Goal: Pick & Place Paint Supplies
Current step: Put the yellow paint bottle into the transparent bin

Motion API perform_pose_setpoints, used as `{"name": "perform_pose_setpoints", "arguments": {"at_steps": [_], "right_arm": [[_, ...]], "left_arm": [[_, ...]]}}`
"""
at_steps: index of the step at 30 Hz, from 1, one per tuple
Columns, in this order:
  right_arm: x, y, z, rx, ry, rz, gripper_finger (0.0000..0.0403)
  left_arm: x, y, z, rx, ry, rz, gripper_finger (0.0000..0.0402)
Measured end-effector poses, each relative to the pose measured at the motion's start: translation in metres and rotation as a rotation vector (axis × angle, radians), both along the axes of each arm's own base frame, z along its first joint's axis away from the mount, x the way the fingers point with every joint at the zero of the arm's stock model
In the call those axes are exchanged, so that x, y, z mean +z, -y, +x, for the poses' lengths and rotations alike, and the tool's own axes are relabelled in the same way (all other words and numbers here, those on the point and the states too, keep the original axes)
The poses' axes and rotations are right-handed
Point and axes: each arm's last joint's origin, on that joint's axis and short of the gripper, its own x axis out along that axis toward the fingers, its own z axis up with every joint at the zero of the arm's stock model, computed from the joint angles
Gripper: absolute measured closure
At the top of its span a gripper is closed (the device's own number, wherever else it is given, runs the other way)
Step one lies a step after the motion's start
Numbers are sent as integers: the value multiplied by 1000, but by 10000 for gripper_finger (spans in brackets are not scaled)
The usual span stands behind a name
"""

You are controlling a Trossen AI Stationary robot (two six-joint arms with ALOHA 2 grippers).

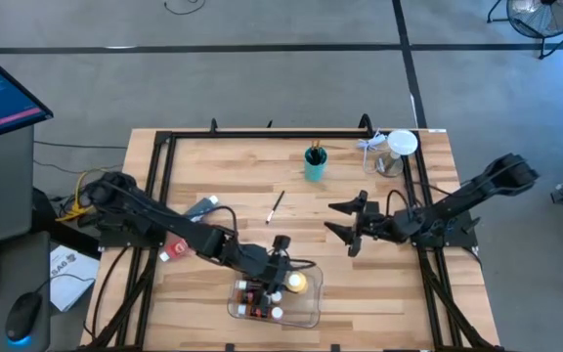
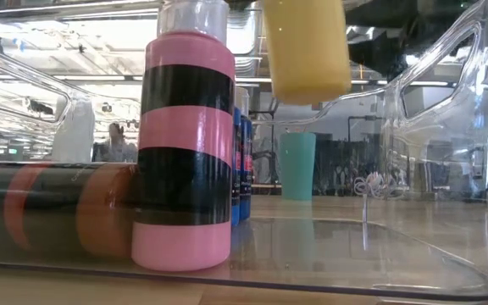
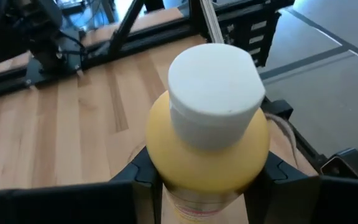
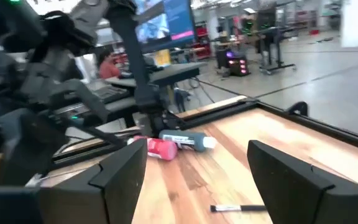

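My left gripper (image 1: 283, 278) is shut on a yellow bottle (image 3: 207, 149) with a white cap (image 3: 215, 84), over the clear tray (image 1: 311, 311) near the table's front edge. In the tray stand a pink-and-black bottle (image 2: 185, 144) and blue tubes (image 2: 242, 161), and brown bottles (image 2: 74, 207) lie on their sides. My right gripper (image 1: 347, 224) hangs open right of centre, its fingers (image 4: 120, 177) wide apart with nothing between them. A loose brush (image 1: 276, 207) lies mid-table. A red tube (image 4: 160, 148) and a grey tube (image 4: 188, 140) lie at the left. My left gripper pinches the yellow bottle's body (image 3: 166, 180) just below its shoulder, one finger (image 3: 143, 180) on each side. The fingers come slanting down from the table's left. The bottle stands roughly upright, cap up, its bottom (image 2: 307, 89) hanging clear above the tray floor.
A teal cup (image 1: 315, 164) with brushes stands at the far middle. A clear cup (image 1: 399, 147) and a wire tangle sit at the far right corner. The black frame (image 1: 262, 134) rims the table. Bare wood lies between the two grippers.
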Motion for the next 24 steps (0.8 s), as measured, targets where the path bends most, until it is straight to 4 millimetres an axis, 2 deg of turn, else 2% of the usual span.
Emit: {"name": "perform_pose_setpoints", "arguments": {"at_steps": [4, 9, 19, 24], "right_arm": [[-7, 0, 3, -43, -26, 11, 132], [-14, -1, 6, -44, -47, 17, 132], [-22, -3, 10, -44, -67, 18, 132], [-26, -4, 12, -44, -67, 18, 132]], "left_arm": [[-8, -6, 4, 16, -33, 12, 300], [-7, -13, 7, 39, -29, 10, 300], [-8, -10, 6, 40, -37, 15, 300], [-15, -15, 5, 53, -59, 29, 300]]}}
